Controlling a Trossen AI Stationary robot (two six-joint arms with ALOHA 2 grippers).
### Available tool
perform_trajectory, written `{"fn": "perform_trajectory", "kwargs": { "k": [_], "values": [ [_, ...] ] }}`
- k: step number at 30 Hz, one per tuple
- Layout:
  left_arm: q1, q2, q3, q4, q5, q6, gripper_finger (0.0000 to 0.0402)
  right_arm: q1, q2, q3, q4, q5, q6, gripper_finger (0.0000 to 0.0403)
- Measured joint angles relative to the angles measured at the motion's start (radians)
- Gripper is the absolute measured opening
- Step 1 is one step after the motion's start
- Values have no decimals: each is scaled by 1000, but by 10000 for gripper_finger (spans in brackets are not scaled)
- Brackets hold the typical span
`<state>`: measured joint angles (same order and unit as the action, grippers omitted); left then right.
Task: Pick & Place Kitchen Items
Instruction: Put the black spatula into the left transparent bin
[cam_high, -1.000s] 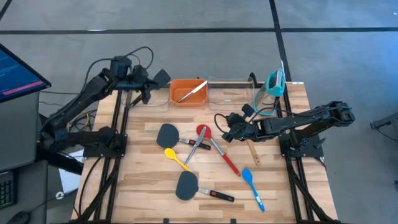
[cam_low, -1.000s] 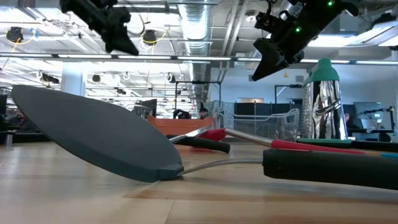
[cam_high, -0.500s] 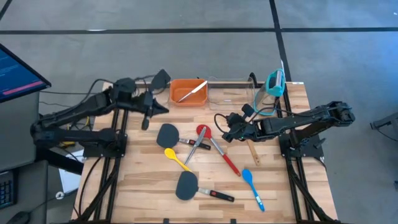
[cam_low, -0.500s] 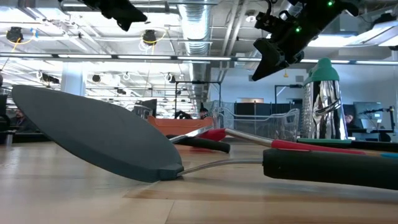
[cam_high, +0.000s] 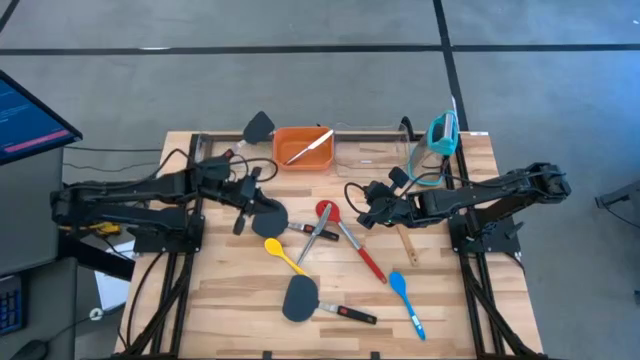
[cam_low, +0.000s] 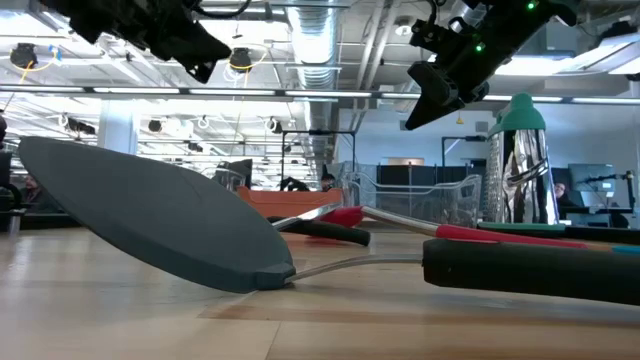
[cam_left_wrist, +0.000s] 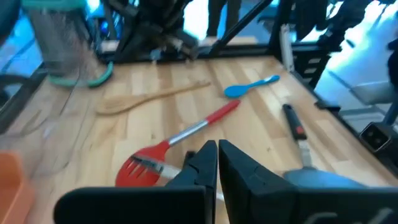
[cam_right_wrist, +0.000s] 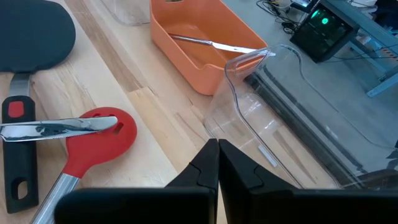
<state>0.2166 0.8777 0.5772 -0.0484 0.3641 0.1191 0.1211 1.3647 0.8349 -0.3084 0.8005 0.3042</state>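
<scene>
Several utensils lie loose on the wooden table: a black spatula, a red slotted spoon, metal tongs, a yellow spoon, a second black spatula, a blue spoon and a wooden fork. A third black spatula lies at the far left by the orange bin. My left gripper is shut and empty, just left of the first spatula's head. My right gripper is shut and empty, above the table right of the red spoon.
The orange bin holds a metal utensil. Clear plastic bins stand to its left and right along the far edge, with a teal-topped metal piece at the far right. A monitor stands off the table's left.
My left gripper has swung from the far left corner beside the orange bin toward the near edge and the table's middle, ending beside the first black spatula. The black spatula at the far left has stayed where it was.
</scene>
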Motion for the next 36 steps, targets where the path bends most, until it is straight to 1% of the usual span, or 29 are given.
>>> {"fn": "perform_trajectory", "kwargs": {
  "k": [3,6,36],
  "values": [
    [-26,0,-37,68,0,-38,2,0,0,0,0,0,0,0],
    [-46,0,-43,93,0,-49,2,0,0,0,-3,0,0,0],
    [-54,-4,-43,104,0,-46,2,2,0,0,-2,0,3,0]
  ]
}}
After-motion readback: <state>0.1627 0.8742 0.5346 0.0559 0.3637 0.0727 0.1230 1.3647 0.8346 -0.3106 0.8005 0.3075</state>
